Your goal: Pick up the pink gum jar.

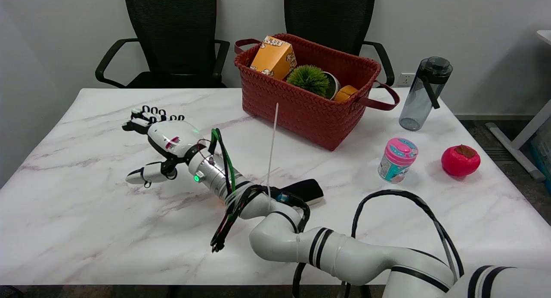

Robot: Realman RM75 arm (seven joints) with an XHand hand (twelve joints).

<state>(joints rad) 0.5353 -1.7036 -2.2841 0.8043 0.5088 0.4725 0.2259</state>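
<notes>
In the head view, the right hand (156,136) is held over the left part of the white marble surface (86,212), fingers spread and nothing grasped. The pink-lidded gum jar (397,160) stands upright well apart, between a red woven basket (301,104) and a red persimmon-shaped fruit (460,160).

A pink gum jar (397,160) stands upright on the right side of the white marble tabletop (86,229). Its pink flip-top lid is closed, seated on a squat body wrapped in a teal and white printed label. It sits alone on bare marble, nothing touching it, roughly midway between the near and far edges.
</notes>
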